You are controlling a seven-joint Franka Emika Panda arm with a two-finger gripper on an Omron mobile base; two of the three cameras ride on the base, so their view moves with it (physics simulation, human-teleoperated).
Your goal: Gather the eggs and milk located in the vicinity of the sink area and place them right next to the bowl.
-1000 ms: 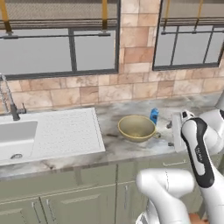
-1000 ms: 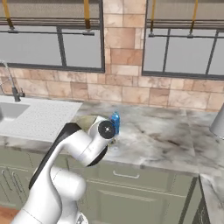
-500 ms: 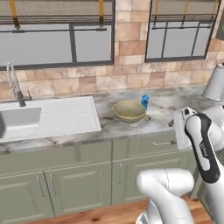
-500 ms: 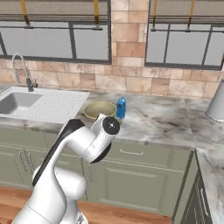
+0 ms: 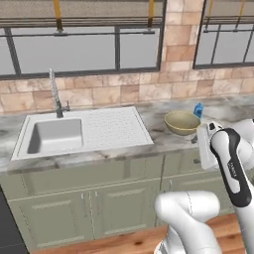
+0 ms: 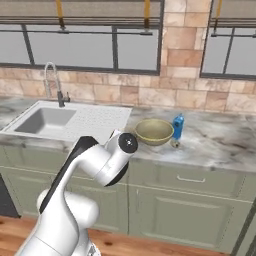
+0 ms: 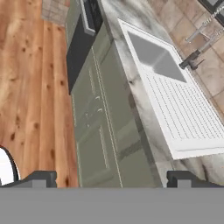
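The olive bowl [image 5: 182,122] [image 6: 154,131] sits on the marble counter right of the sink area [image 5: 49,135] [image 6: 44,120]. Against the bowl's right side stands the blue milk carton [image 5: 198,110] [image 6: 178,127]. At the carton's foot lies a small round thing [image 6: 175,144], too small to tell whether it is an egg. My gripper [image 7: 111,180] is open with nothing between its fingers, held out in front of the cabinets and looking along the counter edge toward the white basin [image 7: 153,54] and ribbed drainboard [image 7: 188,109].
A coil-spring faucet [image 5: 55,93] [image 7: 199,39] rises behind the basin. Grey-green cabinet doors [image 7: 100,127] run under the counter above a wooden floor [image 7: 30,87]. A dark appliance front [image 7: 81,41] stands at the far end. Windows and brick wall back the counter.
The whole picture has shifted: the base has driven back and sideways, bringing the sink fully into view. Bowl and carton hold their places on the counter. The gripper stays open.
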